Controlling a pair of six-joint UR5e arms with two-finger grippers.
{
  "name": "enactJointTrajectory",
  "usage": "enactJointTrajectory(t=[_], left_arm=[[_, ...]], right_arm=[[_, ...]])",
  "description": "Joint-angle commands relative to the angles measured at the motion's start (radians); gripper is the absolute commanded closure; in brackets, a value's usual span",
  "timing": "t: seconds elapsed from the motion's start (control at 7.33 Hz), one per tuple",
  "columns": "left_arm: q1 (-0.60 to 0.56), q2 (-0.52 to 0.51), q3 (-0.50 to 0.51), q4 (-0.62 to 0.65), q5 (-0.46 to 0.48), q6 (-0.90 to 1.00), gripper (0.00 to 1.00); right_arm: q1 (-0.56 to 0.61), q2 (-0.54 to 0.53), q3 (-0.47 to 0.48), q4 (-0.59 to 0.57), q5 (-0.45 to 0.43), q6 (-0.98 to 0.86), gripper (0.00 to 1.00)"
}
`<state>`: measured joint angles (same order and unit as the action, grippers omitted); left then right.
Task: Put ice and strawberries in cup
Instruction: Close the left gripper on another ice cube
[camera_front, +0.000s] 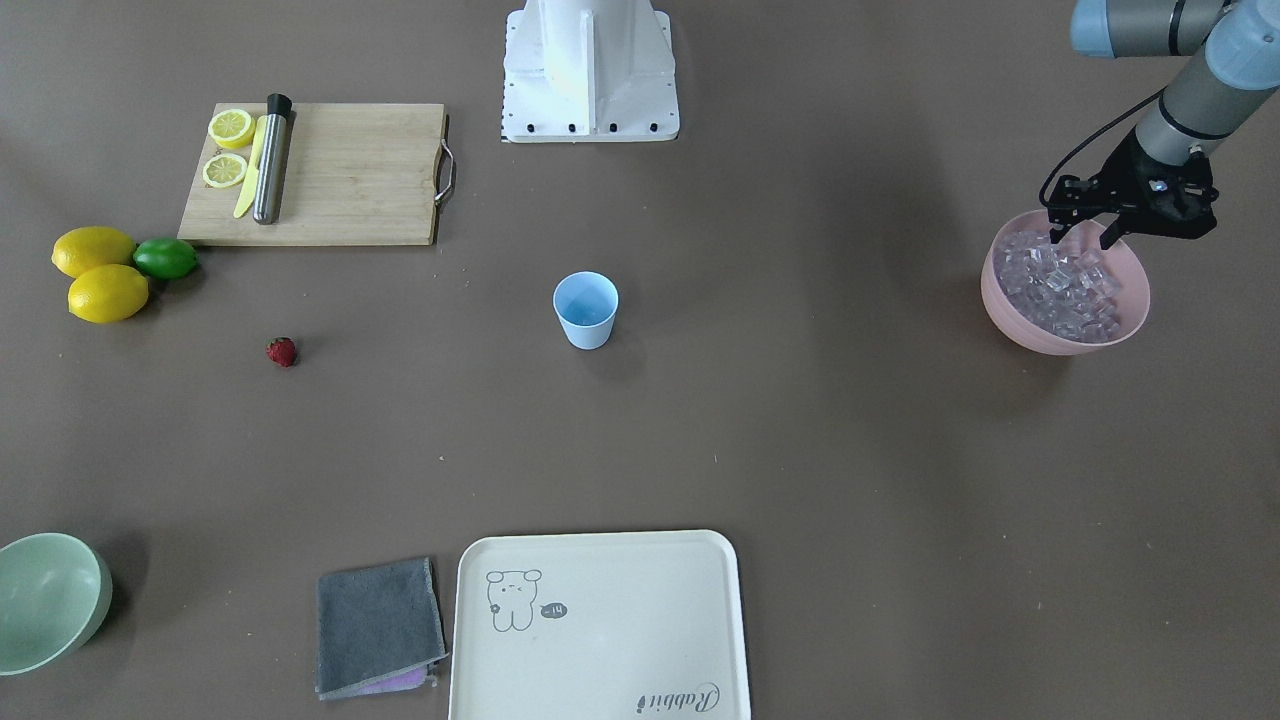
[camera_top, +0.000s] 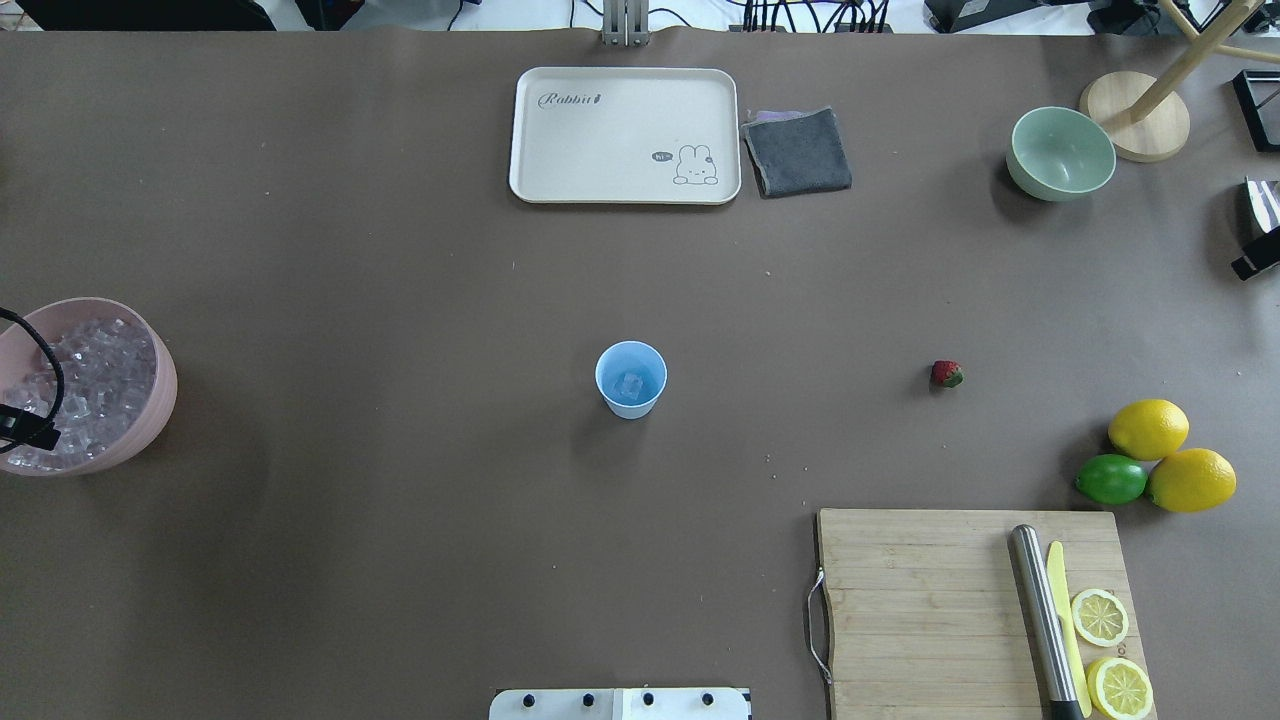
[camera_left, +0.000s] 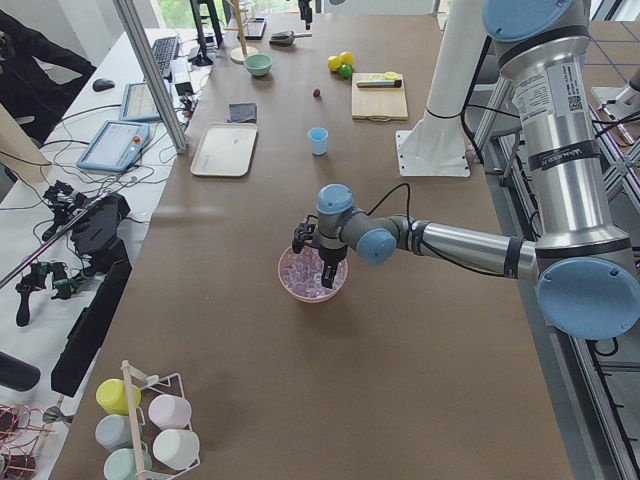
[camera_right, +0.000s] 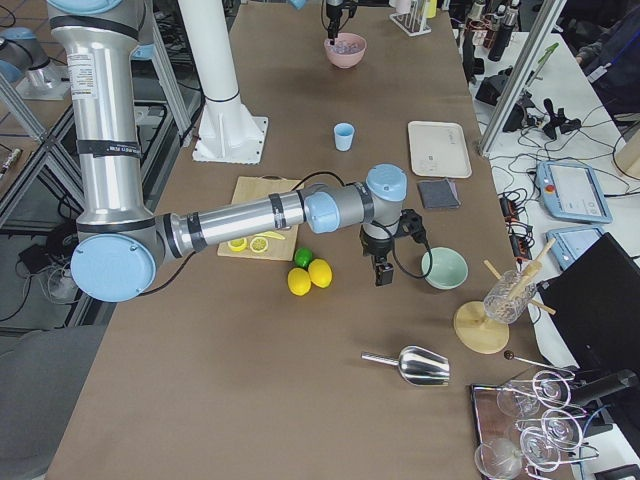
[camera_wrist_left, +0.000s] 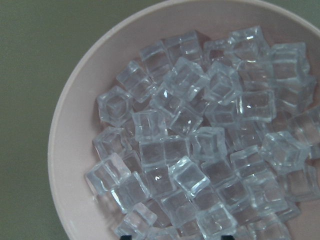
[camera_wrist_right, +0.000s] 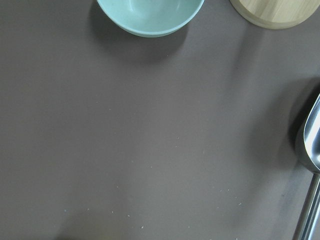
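In the front view, the strawberry (camera_front: 282, 351) lies untouched at mid-left. The centre cup (camera_front: 586, 309) holds one cube (camera_top: 631, 384). At right, the left gripper (camera_front: 1082, 238), jaws spread and empty, hangs over the pink bowl (camera_front: 1030, 338) of ice (camera_front: 1062, 285). Judging by this, the berry and perhaps more ice remain. The right gripper (camera_right: 383, 276) is open and empty.

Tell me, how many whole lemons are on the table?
2. One lemon and a second lemon sit beside the lime, just off the cutting board; none seem hidden.

The right pincer (camera_right: 383, 278) is open and empty; overhead, the pink bowl (camera_top: 163, 392) is cropped.
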<state>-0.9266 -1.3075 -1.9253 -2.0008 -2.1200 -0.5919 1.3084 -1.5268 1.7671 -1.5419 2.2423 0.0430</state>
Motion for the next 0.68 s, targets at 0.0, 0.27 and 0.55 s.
enactJointTrajectory(t=[0.0, 0.27, 0.55], left_arm=[[0.014, -0.006, 0.002, -0.001, 0.000, -0.003, 0.33], [0.017, 0.001, 0.003, -0.001, 0.002, 0.000, 0.34], [0.017, 0.002, 0.006, -0.001, 0.003, 0.001, 0.37]], right_arm=[[0.000, -0.006, -0.001, 0.000, -0.001, 0.000, 0.00], [0.000, -0.010, -0.001, 0.000, -0.001, 0.000, 0.00], [0.000, -0.010, -0.001, 0.000, -0.001, 0.000, 0.00]])
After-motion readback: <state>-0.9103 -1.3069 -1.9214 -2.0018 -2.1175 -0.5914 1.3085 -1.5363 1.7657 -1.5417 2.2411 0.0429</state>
